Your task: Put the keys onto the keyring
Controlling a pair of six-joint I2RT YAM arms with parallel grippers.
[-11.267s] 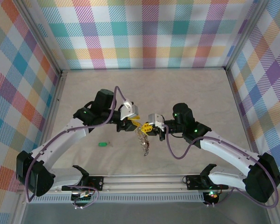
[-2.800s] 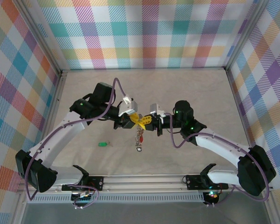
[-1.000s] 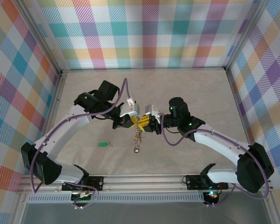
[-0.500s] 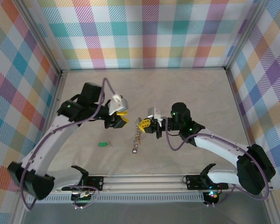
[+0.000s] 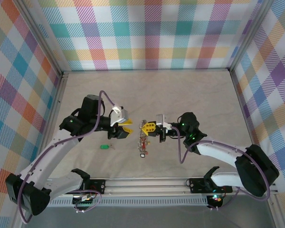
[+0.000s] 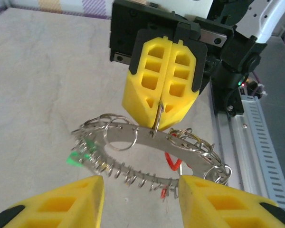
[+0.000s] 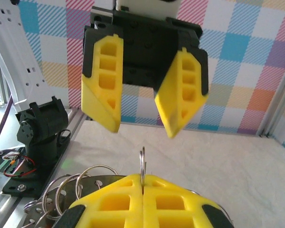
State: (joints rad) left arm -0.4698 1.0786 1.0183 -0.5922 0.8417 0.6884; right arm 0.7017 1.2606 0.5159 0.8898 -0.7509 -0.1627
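Your right gripper [image 5: 149, 127] was clamped shut on the keyring [image 5: 143, 139] wire, with a fringe of small metal rings strung round it. Your left gripper [image 5: 125, 129] sat just left of the keyring, fingers apart, holding nothing. 1 green-tagged key [image 5: 104, 146] lay loose on the table [image 5: 190, 95], further left of the keyring. My read: mostly done, with that 1 key left to grab and thread on.

A beige tabletop [image 5: 180, 90] sits enclosed by pastel plaid fabric walls [image 5: 152, 33] on aluminium framing [image 5: 147, 71], evenly lit.
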